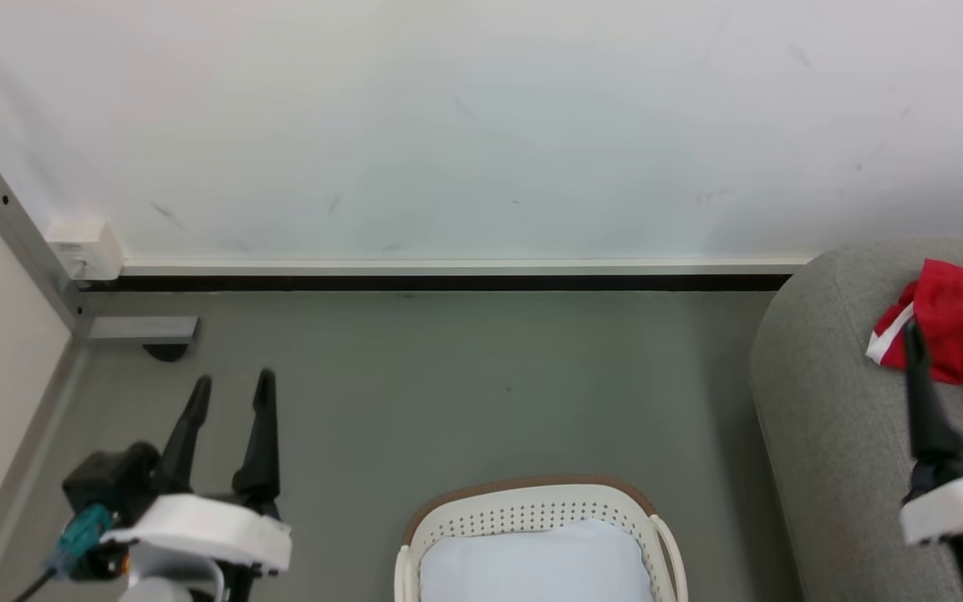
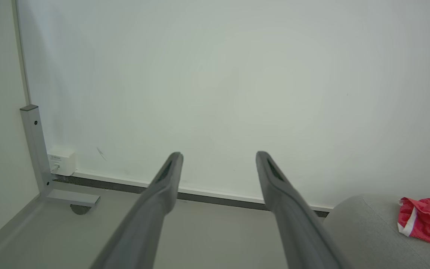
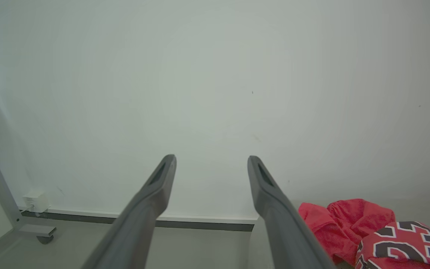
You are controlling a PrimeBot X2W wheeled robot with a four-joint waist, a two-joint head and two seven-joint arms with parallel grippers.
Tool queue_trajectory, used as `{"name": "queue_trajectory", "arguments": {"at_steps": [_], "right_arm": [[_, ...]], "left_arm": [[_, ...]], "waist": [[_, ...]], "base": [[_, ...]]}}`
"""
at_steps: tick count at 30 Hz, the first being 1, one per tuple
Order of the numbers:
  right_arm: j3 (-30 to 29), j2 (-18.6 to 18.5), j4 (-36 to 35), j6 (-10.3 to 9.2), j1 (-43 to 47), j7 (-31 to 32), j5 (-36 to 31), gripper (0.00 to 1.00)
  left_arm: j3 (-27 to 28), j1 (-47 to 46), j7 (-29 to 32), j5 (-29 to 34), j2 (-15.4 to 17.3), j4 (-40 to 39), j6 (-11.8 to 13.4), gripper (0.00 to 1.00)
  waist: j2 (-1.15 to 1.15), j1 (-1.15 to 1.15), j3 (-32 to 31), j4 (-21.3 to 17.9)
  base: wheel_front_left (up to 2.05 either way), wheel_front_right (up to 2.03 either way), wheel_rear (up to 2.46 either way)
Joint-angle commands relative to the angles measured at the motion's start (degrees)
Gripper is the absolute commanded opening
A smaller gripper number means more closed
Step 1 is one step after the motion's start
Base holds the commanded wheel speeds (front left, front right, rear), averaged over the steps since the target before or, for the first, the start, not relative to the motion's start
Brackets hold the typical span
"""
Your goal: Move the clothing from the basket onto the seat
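Note:
The red clothing with white trim lies bunched on the light-grey seat at the right. In the right wrist view the clothing shows black-and-white numerals at the lower right. The white basket with its brown rim stands on the floor at the bottom centre, holding a pale white-blue lining. My right gripper is open above the seat, just in front of the clothing, with nothing between its fingers. My left gripper is open over the floor, left of the basket. The left wrist view shows the clothing on the seat.
A white wall with a dark baseboard runs across the back. A grey metal frame leg with a foot and a small white box stand at the far left. Grey floor lies between frame and seat.

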Motion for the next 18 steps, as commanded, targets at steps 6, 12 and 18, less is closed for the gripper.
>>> {"name": "queue_trajectory", "arguments": {"at_steps": [6, 12, 18], "right_arm": [[3.9, 4.4, 4.2, -0.13, 6.3, -9.0, 1.7, 1.00], [9.1, 6.1, 8.3, -0.13, 8.0, -12.8, 2.5, 1.00], [11.9, 6.9, 10.8, -0.13, 6.9, -13.3, 1.6, 1.00]], "left_arm": [[6.1, 6.4, 0.0, 4.0, -3.6, 0.4, -2.6, 1.00], [10.9, 9.5, 0.0, 9.6, -7.2, 2.0, -5.2, 1.00], [14.5, 10.8, 0.0, 14.4, -9.8, 4.2, -7.6, 1.00]], "waist": [[0.00, 0.02, -0.4, 1.0], [0.00, 0.02, -0.6, 0.4], [0.00, 0.02, -0.7, -0.1]], "base": [[0.00, 0.00, 0.00], [0.00, 0.00, 0.00], [0.00, 0.00, 0.00]]}}
